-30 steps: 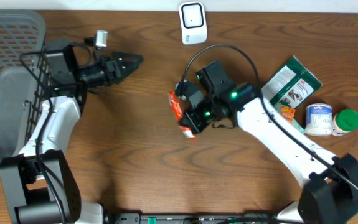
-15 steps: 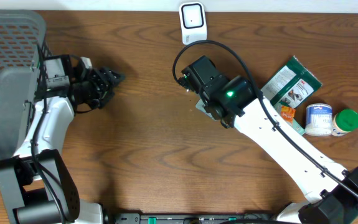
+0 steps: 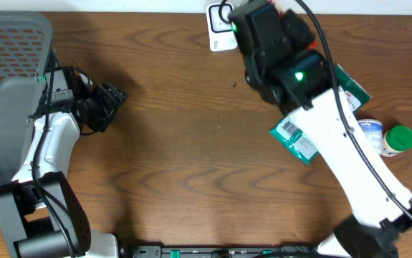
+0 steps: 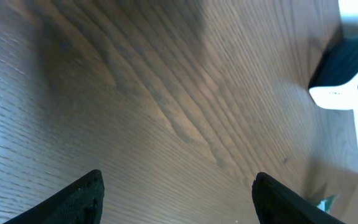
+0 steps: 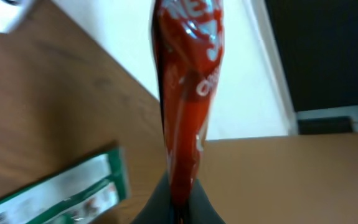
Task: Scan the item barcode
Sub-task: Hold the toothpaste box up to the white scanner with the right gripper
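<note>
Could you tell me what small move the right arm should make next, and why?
Probably tilt the packet, pinched in the right end effector, to face the scanner: it hangs close by the scanner, and no barcode shows.

Bright, even light from above, soft shadows on the table [image 3: 177,158], pale glare in the left wrist view, heavy blur and sheen on the red packet [image 5: 188,93].

Setting: mock shop checkout, laid out as a robot test station.
Surface: wood-grain counter [image 3: 177,143].
Checkout evidence: white barcode scanner [image 3: 218,39] at the far edge; grey perforated basket [image 3: 5,43] at the left end.
Stock: green packet [image 3: 295,140] bearing a barcode label, white jar [image 3: 369,129], green-capped bottle [image 3: 400,137].
Test evidence: left arm [image 3: 51,143] and right arm [image 3: 349,165], both white, working over the counter.
</note>
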Controlling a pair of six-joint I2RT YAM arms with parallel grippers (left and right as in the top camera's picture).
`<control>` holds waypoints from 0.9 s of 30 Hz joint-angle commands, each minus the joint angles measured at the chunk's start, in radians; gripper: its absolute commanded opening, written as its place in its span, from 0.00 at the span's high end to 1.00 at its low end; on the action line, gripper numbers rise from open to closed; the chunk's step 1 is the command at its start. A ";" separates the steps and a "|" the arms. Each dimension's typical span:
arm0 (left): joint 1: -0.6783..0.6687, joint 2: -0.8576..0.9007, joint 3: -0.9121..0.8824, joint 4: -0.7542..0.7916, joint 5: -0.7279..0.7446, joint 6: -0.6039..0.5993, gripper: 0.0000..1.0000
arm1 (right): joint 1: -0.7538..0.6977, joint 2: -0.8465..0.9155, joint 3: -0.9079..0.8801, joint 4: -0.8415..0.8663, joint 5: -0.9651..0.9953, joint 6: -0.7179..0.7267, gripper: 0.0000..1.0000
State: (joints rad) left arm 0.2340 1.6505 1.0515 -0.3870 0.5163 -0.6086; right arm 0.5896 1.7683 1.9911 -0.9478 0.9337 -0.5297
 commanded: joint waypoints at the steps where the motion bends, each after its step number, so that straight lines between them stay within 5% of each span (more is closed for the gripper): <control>1: 0.011 0.008 0.013 -0.002 -0.039 0.005 0.26 | -0.025 0.128 0.064 0.079 0.160 -0.139 0.99; 4: 0.011 0.008 0.013 -0.002 -0.039 0.005 0.26 | -0.027 0.219 0.108 0.225 0.250 -0.286 0.99; 9: 0.011 0.008 0.013 -0.001 -0.039 0.005 0.25 | -0.027 0.380 0.116 0.784 0.383 -0.656 0.99; 10: 0.011 0.008 0.013 -0.001 -0.039 0.005 0.10 | -0.027 0.410 0.116 0.871 0.376 -0.705 0.99; 12: 0.011 0.008 0.013 -0.001 -0.039 0.005 0.10 | -0.027 0.467 0.116 0.962 0.358 -0.767 0.99; 27: 0.011 0.008 0.013 -0.001 -0.039 0.005 0.10 | -0.051 0.795 0.116 1.019 0.174 -0.608 0.99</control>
State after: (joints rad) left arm 0.2348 1.6531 1.0515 -0.3885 0.4908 -0.6052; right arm 0.5629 2.5259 2.0945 0.0708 1.1522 -1.1957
